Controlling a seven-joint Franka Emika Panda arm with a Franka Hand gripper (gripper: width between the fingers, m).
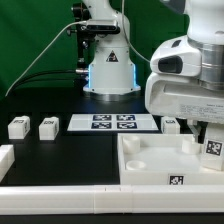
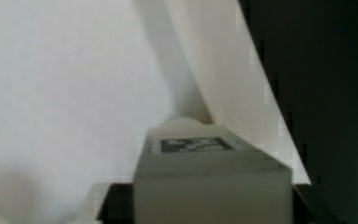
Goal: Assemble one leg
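Note:
My gripper (image 1: 207, 132) is shut on a leg (image 1: 212, 148), a small white peg with a black-and-white tag. It holds the leg upright over the right part of the large white tray (image 1: 140, 162). In the wrist view the leg (image 2: 202, 170) sits between my dark fingers (image 2: 119, 203), with the white tray (image 2: 69, 100) close beneath it and its raised wall alongside. Two more legs (image 1: 18, 127) (image 1: 47, 127) lie on the black table at the exterior view's left. Another leg (image 1: 172, 124) lies behind the tray.
The marker board (image 1: 112, 122) lies on the table behind the tray. A white piece (image 1: 5, 157) shows at the exterior view's left edge. The arm's base (image 1: 108, 70) stands at the back.

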